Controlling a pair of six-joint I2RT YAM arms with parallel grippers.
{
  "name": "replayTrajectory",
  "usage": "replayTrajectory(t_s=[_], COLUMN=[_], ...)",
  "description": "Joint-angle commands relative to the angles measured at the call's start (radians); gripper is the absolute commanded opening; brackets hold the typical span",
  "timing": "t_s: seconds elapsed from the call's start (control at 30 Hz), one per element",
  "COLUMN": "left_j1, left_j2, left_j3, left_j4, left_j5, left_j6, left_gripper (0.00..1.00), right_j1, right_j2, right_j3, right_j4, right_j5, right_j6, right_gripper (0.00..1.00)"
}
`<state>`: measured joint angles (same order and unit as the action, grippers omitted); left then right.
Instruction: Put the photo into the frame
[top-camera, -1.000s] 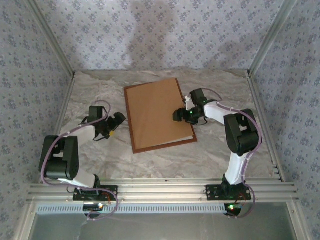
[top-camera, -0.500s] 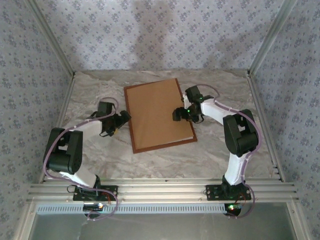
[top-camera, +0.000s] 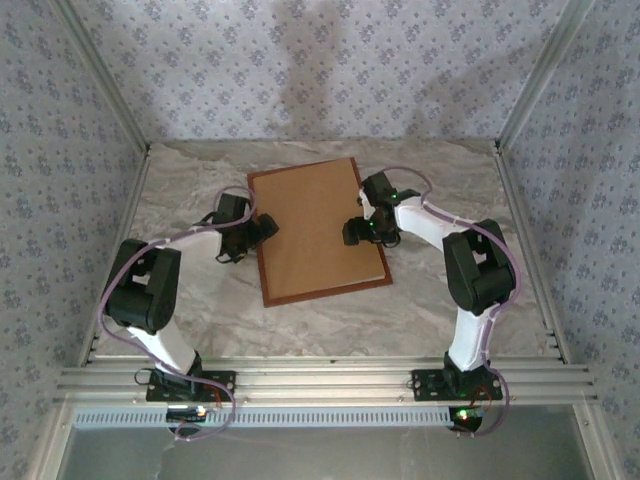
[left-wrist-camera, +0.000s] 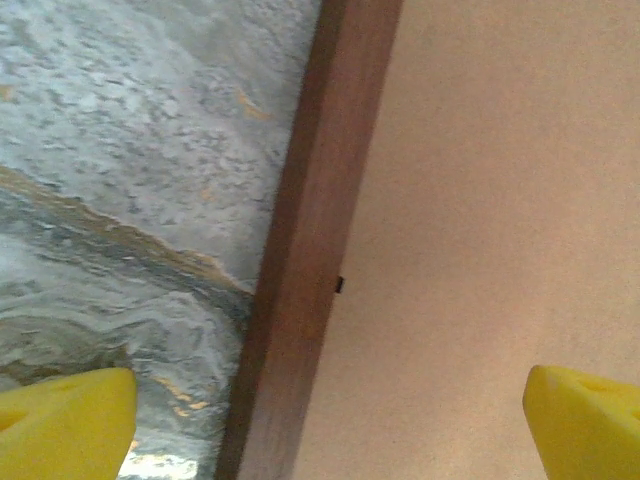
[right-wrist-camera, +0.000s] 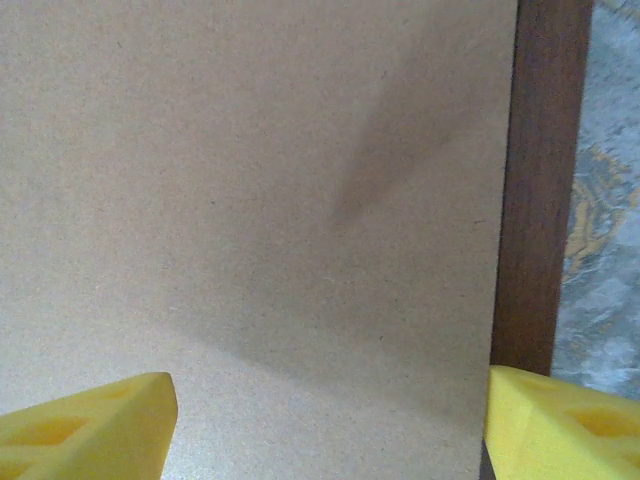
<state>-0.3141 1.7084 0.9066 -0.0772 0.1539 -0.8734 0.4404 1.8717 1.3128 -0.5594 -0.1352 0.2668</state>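
Reddish-brown wooden frame (left-wrist-camera: 310, 250) lies flat mid-table on the marbled tabletop (top-camera: 180, 190). A plain brown backing board (top-camera: 315, 225) fills it.

Left gripper (left-wrist-camera: 322, 425): jaws spread wide, yellow pads (left-wrist-camera: 62, 425) straddling the frame's left bar.

Right gripper (right-wrist-camera: 325, 425): also spread. It sits over the board at the right edge, with one pad over the right bar.

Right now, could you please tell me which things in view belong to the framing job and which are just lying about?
Job: frame; brown backing board lying in it; left gripper and right gripper, both open over its long edges.
Not part of it: marbled table; patterned walls.
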Motion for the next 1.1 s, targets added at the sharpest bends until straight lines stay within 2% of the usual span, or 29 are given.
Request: replayTrajectory(t_s=[0.0,0.23,0.5,0.67,0.87,1.07], left_j1=[-0.080,-0.043,0.017,0.036,0.043,0.035], left_j2=[0.088,0.039,-0.004,-0.021,-0.018,-0.008], left_j3=[0.007,0.011,0.005,-0.012,-0.019,-0.020], left_j4=[0.175,0.115,0.059,0.045,0.036,0.051], left_j5=[0.291,0.270,0.253,0.239,0.235,0.241], left_j6=[-0.038,0.004,0.051,0.061,0.069,0.061], left_gripper=[0.99,0.99,0.99,0.99,0.99,0.99], right_j1=[0.013,-0.008,-0.091,-0.134,-0.212,-0.228], right_j2=[0.000,-0.042,-0.068,-0.108,-0.147,-0.148], right_j3=[0.046,0.032,-0.002,-0.083,-0.224,-0.305], right_j4=[-0.069,-0.071,-0.065,-0.047,0.044,0.124], right_j5=[0.088,0.121,0.107,0.113,-0.023,-0.144], right_j6=[-0.036,-0.034,-0.019,0.008,0.039,0.055], right_gripper=[0.80,0.83,0.83,0.83,0.80,0.73])
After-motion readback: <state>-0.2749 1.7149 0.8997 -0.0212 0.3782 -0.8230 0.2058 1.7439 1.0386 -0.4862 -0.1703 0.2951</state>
